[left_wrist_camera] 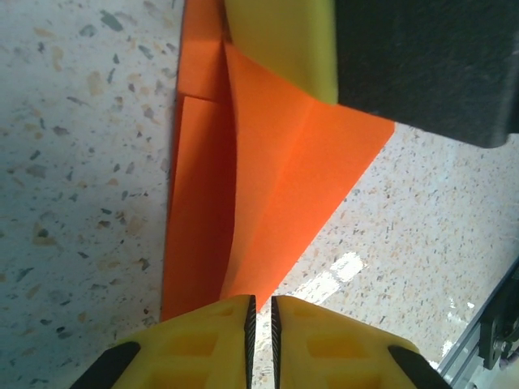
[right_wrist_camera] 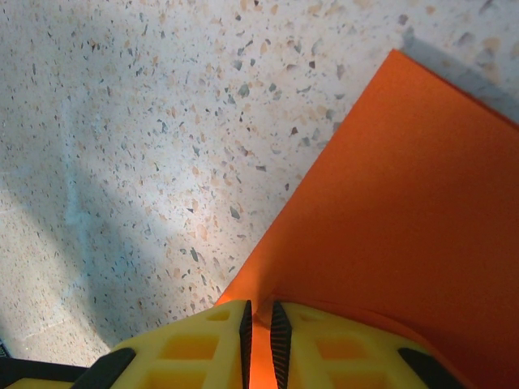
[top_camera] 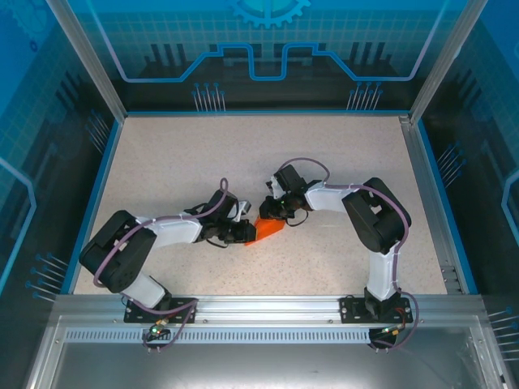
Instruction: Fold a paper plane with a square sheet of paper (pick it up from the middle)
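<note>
From my overhead feed, the sheet of paper (top_camera: 268, 230) lies about midway between the table's (top_camera: 162, 162) left and right edges, somewhat nearer the near edge than the far one. It is folded down to a small orange wedge. Both arms reach in to it: the left gripper (top_camera: 243, 232) is at its left end, and the right gripper (top_camera: 274, 212) is at its far right side. On the left wrist feed the left gripper (left_wrist_camera: 261, 340) has its jaws drawn to a thin slit. The sheet of paper (left_wrist_camera: 276, 178) shows layered flaps and a raised crease running down to those fingertips, but I cannot tell whether it is actually pinched. One yellow finger (left_wrist_camera: 284, 40) of the right gripper presses on the far end of the fold. On the right wrist feed the right gripper (right_wrist_camera: 259, 340) is just as narrow, with orange showing in the slit, and it is pressing down on the sheet of paper (right_wrist_camera: 405, 227) at its edge, not pinching it.
</note>
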{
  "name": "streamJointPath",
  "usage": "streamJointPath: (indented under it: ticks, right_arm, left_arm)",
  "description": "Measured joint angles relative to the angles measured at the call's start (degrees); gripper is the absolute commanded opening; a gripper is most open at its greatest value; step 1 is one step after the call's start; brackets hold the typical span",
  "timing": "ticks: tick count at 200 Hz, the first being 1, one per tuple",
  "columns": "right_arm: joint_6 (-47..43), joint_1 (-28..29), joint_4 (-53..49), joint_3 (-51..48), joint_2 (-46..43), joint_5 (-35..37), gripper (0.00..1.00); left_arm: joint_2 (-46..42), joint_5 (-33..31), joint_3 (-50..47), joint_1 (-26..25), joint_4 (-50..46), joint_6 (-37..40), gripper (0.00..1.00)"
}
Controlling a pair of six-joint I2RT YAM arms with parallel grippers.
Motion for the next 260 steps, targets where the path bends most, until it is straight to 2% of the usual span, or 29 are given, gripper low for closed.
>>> streamJointPath:
  ticks: [118, 195, 225, 260]
  right_arm:
    - [-0.2, 0.0, 0.0, 0.0, 0.0, 0.0, 0.19]
    - [-0.2, 0.0, -0.1, 0.1, 0.1, 0.0, 0.19]
    - [-0.2, 0.0, -0.4, 0.3, 0.2, 0.0, 0.19]
    - [-0.2, 0.0, -0.4, 0.4, 0.2, 0.0, 0.19]
  left_arm:
    - [0.5, -1.1, -2.3, 0.1, 1.8, 0.1, 0.15]
    - [-9.8, -3.6, -6.0, 0.3, -4.2, -0.9, 0.16]
    - [-11.6, -3.8, -3.6, 0.3, -5.2, -1.6, 0.17]
    - [-7.7, -3.0, 1.9, 0.3, -3.6, -2.0, 0.17]
